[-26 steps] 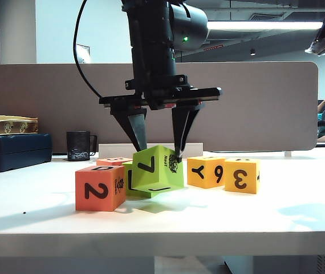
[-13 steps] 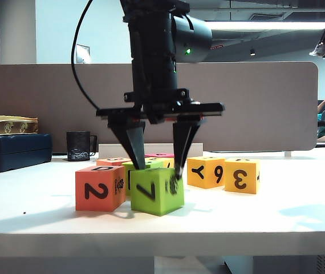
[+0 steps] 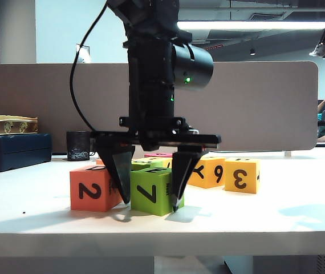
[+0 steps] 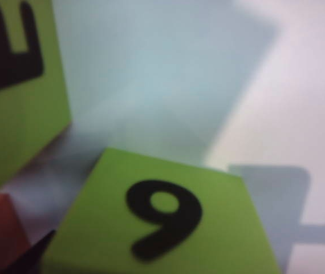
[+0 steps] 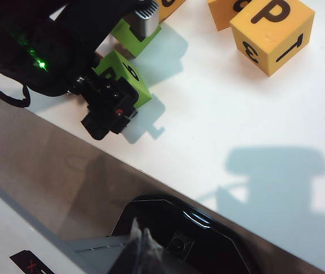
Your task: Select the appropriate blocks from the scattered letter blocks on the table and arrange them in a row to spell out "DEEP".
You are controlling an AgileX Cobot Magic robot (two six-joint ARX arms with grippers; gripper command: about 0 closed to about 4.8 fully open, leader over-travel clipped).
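Observation:
My left gripper (image 3: 150, 204) points straight down on the table (image 3: 265, 220), open, its fingers (image 3: 121, 174) standing either side of a lime-green block (image 3: 154, 191) with a 7 on its front. That block rests flat, right next to the red-orange block marked 2 (image 3: 91, 189). In the left wrist view its back face shows a 9 (image 4: 162, 222), with one dark fingertip (image 4: 37, 257) at its edge. A second green block with an E (image 4: 14, 85) sits just behind. An amber block with 3 (image 3: 241, 175) shows a P on top (image 5: 271, 31). My right gripper (image 5: 142, 245) hangs shut off the table's edge.
An amber block with Y and 6 (image 3: 211, 171) stands beside the 3 block, and a pink block (image 3: 159, 154) lies behind the green ones. A black mug (image 3: 78, 145), a dark blue case (image 3: 14, 149) and a grey partition (image 3: 265, 103) line the back.
The left gripper brought the tilted green 7 block down from the air onto the table beside the red 2 block, then spread its fingers wider. The red block slid slightly left.

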